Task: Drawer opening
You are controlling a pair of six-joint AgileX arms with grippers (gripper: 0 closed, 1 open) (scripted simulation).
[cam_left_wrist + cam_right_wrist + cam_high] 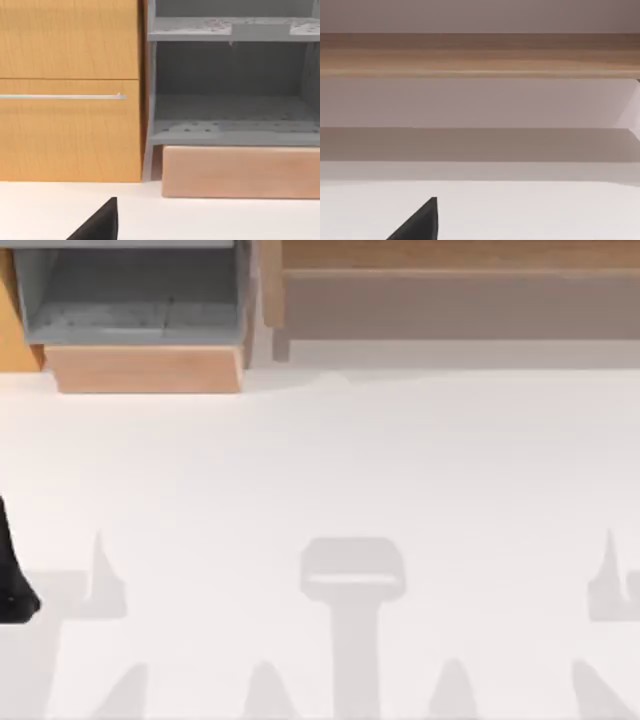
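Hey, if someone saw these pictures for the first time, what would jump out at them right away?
Most striking is the open shelf unit at the table's far left in the top view, its grey inside exposed above a light wooden base. In the left wrist view, a wooden cabinet front with a thin silver handle stands beside it. The left arm sits at the top view's left edge.

Wide bare white table (330,470) across middle, open to passage. Open grey shelf unit stands at far left, blocking there. Wooden shelf (450,260) along far edge at right.
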